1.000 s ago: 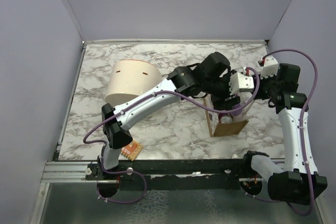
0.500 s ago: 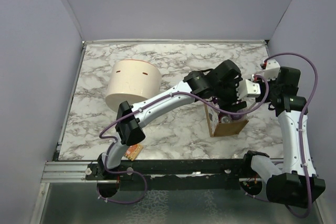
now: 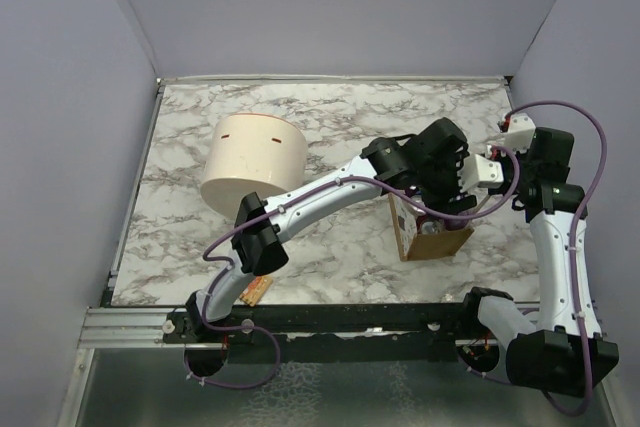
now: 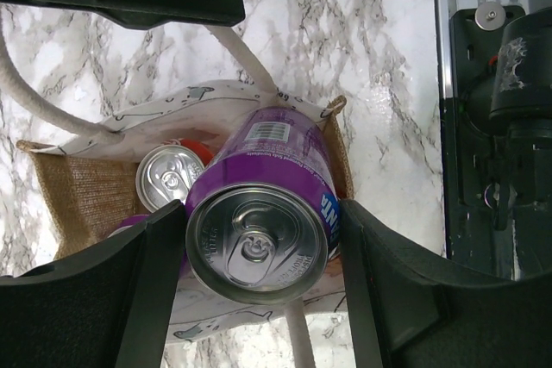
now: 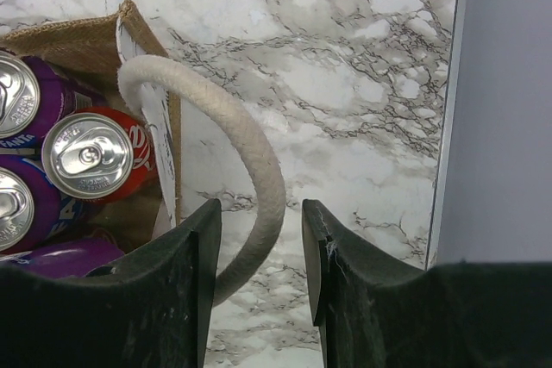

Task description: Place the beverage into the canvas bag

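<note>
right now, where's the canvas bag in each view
top external: canvas bag sits right of centre, towards the near edge.
left wrist: centre and left, its open mouth facing the camera.
right wrist: upper left corner, one rope handle looping out to the right.
shared landmark: the red can inside it, clear in both wrist views.

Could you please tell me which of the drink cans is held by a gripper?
The purple aluminium can between the left gripper's fingers, over the tan-brown canvas bag; the other cans stand free inside it.
</note>
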Robot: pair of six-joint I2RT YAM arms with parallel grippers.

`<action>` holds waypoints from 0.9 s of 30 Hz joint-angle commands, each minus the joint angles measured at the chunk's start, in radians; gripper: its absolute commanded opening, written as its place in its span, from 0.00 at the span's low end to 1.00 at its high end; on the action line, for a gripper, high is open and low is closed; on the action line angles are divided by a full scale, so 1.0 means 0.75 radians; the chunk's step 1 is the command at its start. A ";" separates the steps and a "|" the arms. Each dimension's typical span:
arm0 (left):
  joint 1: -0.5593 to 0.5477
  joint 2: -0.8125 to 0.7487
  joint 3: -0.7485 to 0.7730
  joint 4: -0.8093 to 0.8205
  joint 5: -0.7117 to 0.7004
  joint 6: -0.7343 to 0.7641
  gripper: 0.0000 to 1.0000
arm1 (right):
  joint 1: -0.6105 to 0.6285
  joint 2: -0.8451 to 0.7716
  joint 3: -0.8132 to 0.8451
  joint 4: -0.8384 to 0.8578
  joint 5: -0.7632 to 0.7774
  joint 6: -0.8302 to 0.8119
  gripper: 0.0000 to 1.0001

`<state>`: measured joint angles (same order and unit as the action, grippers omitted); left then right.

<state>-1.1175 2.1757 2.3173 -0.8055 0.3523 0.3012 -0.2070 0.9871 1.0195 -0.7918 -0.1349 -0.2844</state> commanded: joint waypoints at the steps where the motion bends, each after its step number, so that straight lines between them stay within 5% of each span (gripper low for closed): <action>1: -0.018 0.015 0.085 0.051 0.048 -0.002 0.00 | -0.012 -0.022 0.003 0.033 -0.004 0.007 0.42; 27: -0.048 -0.013 0.057 -0.149 0.082 0.136 0.00 | -0.012 -0.015 0.003 0.033 -0.055 -0.003 0.41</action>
<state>-1.1278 2.1948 2.3363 -0.8459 0.3660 0.3889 -0.2111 0.9871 1.0195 -0.7918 -0.1509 -0.2848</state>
